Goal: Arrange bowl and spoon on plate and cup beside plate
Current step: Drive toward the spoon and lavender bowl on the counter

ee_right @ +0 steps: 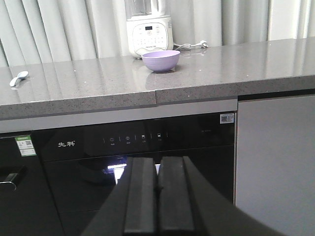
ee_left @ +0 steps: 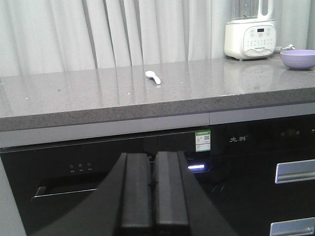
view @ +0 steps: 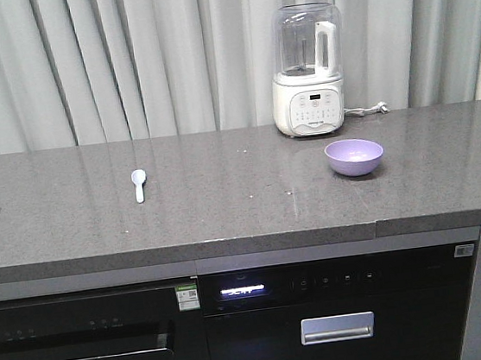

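Observation:
The lavender bowl (view: pixel 354 156) sits upright on the grey counter's right part, in front of the blender; it shows too in the left wrist view (ee_left: pixel 298 58) and the right wrist view (ee_right: pixel 161 60). The pale blue spoon (view: pixel 138 184) lies on the counter's left part, also seen at the spoon (ee_left: pixel 153 76) and spoon (ee_right: pixel 18 77). The plate and the cup are out of view. My left gripper (ee_left: pixel 153 162) and right gripper (ee_right: pixel 157 167) are a little above counter height, both shut with nothing held.
A white blender (view: pixel 306 70) stands at the counter's back with its cord (view: pixel 367 111) to the right. Curtains hang behind. Below the counter (view: pixel 229 233) are black appliance fronts with a metal handle (view: pixel 336 327).

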